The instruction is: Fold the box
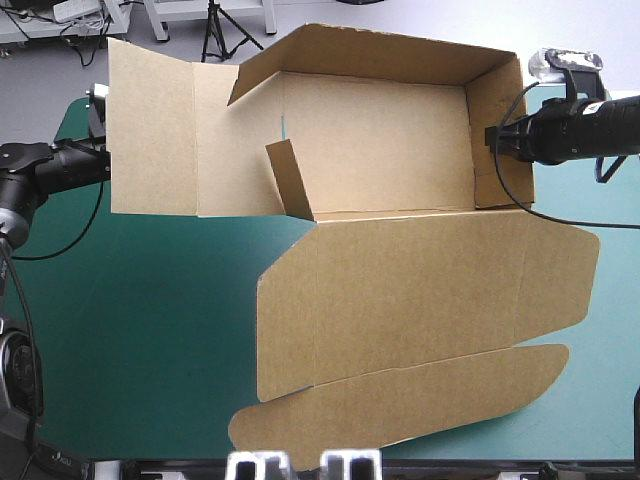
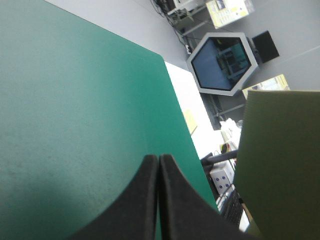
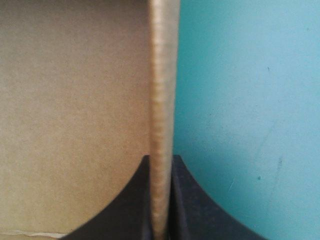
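Brown cardboard box (image 1: 400, 290), walls part raised and lid flat, lies across the teal-green tabletop (image 1: 140, 330). Right tool (image 3: 161, 162) is clamped on the right end wall (image 1: 497, 130); left tool (image 2: 159, 159) is pressed together on nothing, beside the upright left flap (image 1: 150, 130). Risk: with only a one-sided hold, any pull may swing the sheet or topple that loose flap.

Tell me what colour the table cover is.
The cover is plain teal-green, best seen in the high view.
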Available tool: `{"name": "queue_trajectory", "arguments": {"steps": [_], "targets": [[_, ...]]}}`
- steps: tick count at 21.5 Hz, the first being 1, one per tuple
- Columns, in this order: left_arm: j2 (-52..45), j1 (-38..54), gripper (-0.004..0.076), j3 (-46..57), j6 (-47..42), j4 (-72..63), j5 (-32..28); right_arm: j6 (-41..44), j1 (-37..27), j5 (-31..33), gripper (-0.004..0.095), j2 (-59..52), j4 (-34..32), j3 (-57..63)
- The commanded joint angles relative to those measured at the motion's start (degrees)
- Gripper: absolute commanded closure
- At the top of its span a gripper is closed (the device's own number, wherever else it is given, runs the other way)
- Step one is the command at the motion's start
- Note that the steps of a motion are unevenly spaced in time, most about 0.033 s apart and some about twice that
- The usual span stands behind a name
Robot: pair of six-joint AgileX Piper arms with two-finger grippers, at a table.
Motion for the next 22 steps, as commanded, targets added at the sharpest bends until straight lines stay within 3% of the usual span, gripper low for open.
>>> {"name": "queue_trajectory", "arguments": {"steps": [1,14,19,22], "targets": [[-3.3,-3.0,0.0733,-1.8,0.8,-6.3,5.2,-0.3,-0.2,-4.0,0.0925,-2.2,4.8,-1.5],[-9.1,-8.0,0.0733,-1.9,1.2,-7.0,5.2,-1.2,0.1,-7.4,0.0919,-0.4,2.2,-1.5],[-9.6,-12.1,0.0734,-1.9,1.8,-6.7,4.5,1.6,5.4,-8.0,0.0910,0.1,-8.1,-1.5],[-10.4,-12.1,0.0733,-1.9,1.8,-5.2,4.0,2.3,5.9,-9.0,0.0911,0.1,-9.1,-1.5]]}}
